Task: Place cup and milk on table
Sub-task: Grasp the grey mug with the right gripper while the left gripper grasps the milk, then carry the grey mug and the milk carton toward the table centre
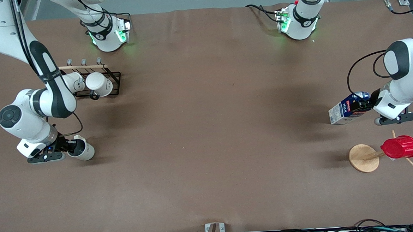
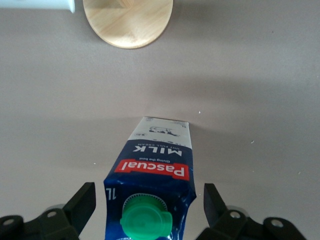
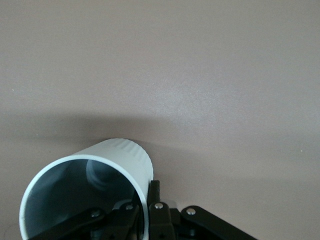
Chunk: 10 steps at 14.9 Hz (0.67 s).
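The milk (image 1: pixel 347 109), a dark blue carton with a green cap, stands on the brown table (image 1: pixel 207 130) toward the left arm's end. My left gripper (image 1: pixel 367 104) is open around its top. In the left wrist view the fingers (image 2: pixel 84 204) stand either side of the milk (image 2: pixel 155 165) with a small gap on each side. My right gripper (image 1: pixel 69 146) is shut on the rim of the off-white cup (image 1: pixel 82 149), low at the table toward the right arm's end. The right wrist view shows one finger inside and one outside the wall of the cup (image 3: pixel 120 160), at my right gripper (image 3: pixel 145 202).
A black rack (image 1: pixel 114 82) with two white mugs (image 1: pixel 98 84) stands farther from the front camera than the cup. A wooden stand (image 1: pixel 363 158) bearing a ribbed red cup (image 1: pixel 399 147) is nearer the front camera than the milk; its round base shows in the left wrist view (image 2: pixel 127 22).
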Motion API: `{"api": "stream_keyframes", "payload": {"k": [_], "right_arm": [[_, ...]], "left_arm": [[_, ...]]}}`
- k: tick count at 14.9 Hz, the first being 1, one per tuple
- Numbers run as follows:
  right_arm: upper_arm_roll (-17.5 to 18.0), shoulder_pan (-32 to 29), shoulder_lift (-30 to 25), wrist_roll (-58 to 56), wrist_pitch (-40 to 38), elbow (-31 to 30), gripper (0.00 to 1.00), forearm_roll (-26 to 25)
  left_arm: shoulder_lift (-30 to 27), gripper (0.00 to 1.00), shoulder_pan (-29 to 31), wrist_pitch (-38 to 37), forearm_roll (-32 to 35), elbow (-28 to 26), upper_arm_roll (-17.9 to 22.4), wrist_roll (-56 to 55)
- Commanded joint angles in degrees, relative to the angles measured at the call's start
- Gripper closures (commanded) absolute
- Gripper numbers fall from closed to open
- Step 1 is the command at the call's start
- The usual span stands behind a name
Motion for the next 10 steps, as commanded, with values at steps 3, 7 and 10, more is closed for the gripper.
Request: {"api": "stream_keyframes", "payload": {"k": [3, 7, 10], "right_arm": [[1.33, 0.16, -1.42, 5.96, -8.15, 4.07, 1.0, 0.27], [7.11, 4.63, -3.89, 18.86, -18.81, 8.47, 1.0, 2.72], [14.67, 8.23, -3.72, 33.26, -21.02, 11.55, 1.0, 2.73]], "left_arm": [[-1.37, 0.04, 0.71, -0.69, 1.15, -1.34, -0.53, 0.2], [-2.51, 0.08, 1.77, -2.01, 1.15, -1.69, -0.7, 1.42], [-2.77, 0.14, 2.12, -2.02, 0.98, -2.05, -0.88, 1.25]]}}
